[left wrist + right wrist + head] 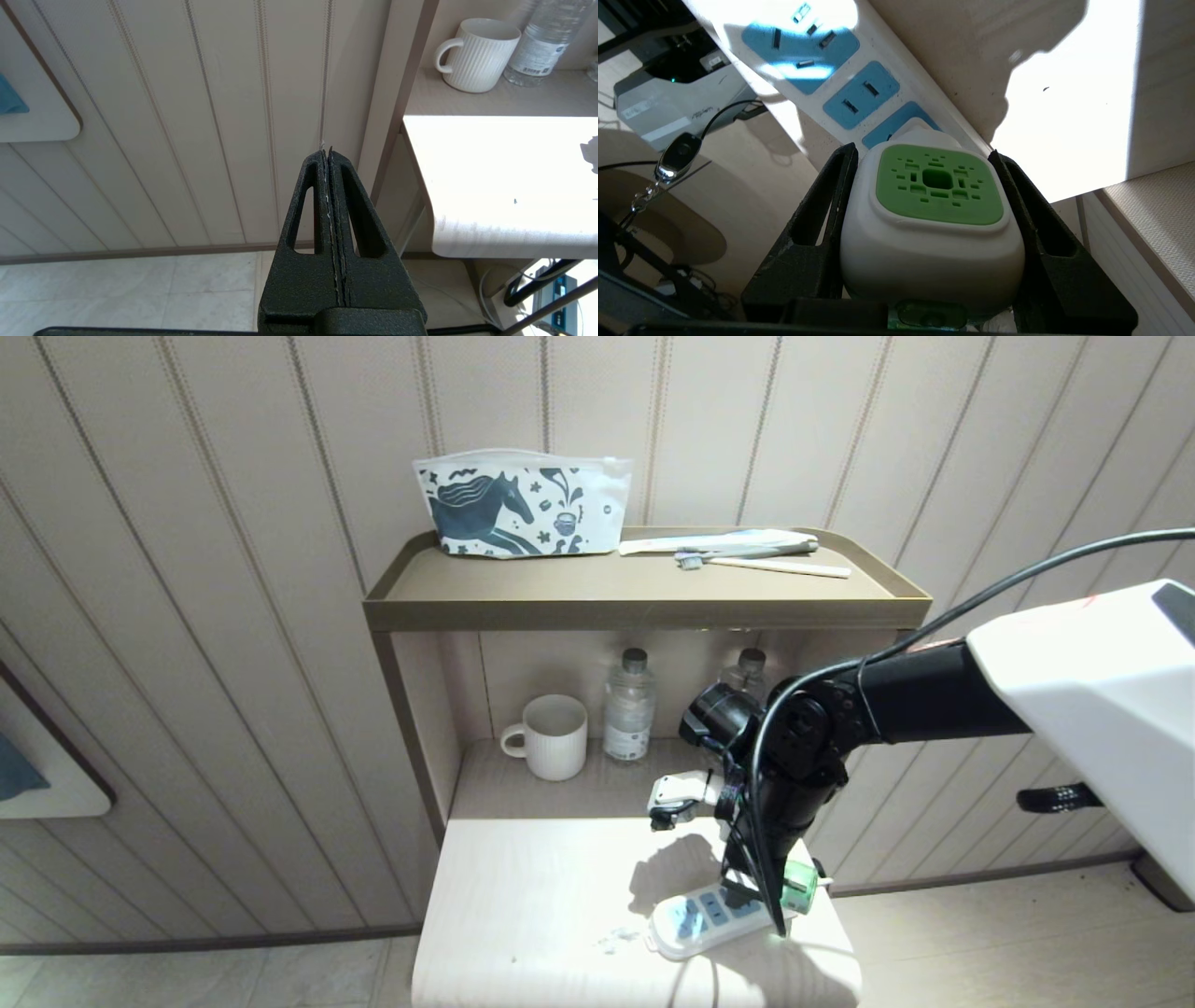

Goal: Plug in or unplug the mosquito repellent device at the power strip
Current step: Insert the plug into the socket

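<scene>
The right gripper (924,158) is clamped on the repellent device (931,224), one black finger (817,224) pressed on each side of its white cap. Just beyond the fingertips lies the power strip (859,91), the device at its end socket. The left gripper (329,151), fingers pressed together, hangs idle beside the table (490,186), holding nothing.

A horse-print zip pouch (521,504) stands at the far left of the brown top shelf (644,612), a toothbrush (761,563) lying to its right. Below, a ribbed white mug (551,735) sits left of two clear water bottles (628,707).
</scene>
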Robot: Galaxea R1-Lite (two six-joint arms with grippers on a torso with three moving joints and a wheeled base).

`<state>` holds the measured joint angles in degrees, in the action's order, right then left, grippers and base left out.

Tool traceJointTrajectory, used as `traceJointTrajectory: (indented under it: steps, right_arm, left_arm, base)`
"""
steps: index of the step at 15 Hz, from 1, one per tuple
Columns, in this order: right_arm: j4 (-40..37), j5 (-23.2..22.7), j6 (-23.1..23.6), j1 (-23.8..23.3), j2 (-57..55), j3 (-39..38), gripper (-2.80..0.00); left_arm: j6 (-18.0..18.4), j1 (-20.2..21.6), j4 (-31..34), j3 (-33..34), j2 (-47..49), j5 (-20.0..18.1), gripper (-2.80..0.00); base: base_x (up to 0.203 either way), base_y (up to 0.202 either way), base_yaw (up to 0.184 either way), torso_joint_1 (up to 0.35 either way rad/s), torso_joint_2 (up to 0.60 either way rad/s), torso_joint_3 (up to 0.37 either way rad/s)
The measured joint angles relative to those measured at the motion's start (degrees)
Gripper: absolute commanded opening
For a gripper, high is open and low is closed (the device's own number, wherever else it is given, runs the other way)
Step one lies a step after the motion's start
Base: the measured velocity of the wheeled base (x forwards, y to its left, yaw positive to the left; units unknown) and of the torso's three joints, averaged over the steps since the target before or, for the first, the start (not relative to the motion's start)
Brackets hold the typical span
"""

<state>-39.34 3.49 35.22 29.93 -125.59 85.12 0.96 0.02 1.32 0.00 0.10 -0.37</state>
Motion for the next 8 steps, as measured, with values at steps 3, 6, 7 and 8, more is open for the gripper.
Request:
traceJointTrajectory:
  steps: [3,6,7,8]
  right_arm:
    - [3.75,-0.36,-0.28,-1.17,0.97,-3.22,-2.8]
    - [5.58,-1.71,-1.28,-2.91,2.29,-5.07,-2.8]
    - [6.28,-1.91,-1.43,-3.3,2.84,-5.77,-2.8]
    - [6.85,-1.98,-1.48,-3.54,3.3,-6.34,-2.8]
  left_arm:
    - [0.0,0.02,0.0,0.0,0.0,-0.05,-2.8]
    - [0.09,0.0,0.0,0.0,0.0,-0.03,-2.8]
    - [0.09,0.0,0.0,0.0,0.0,0.0,-2.8]
    - [0.08,0.0,0.0,0.0,0.0,-0.03,-2.8]
  base:
    - [0.0,0.0,0.0,0.0,0.0,0.0]
    - [0.0,0.0,0.0,0.0,0.0,0.0]
    - [0.0,0.0,0.0,0.0,0.0,0.0]
    - [0.0,0.0,0.0,0.0,0.0,0.0]
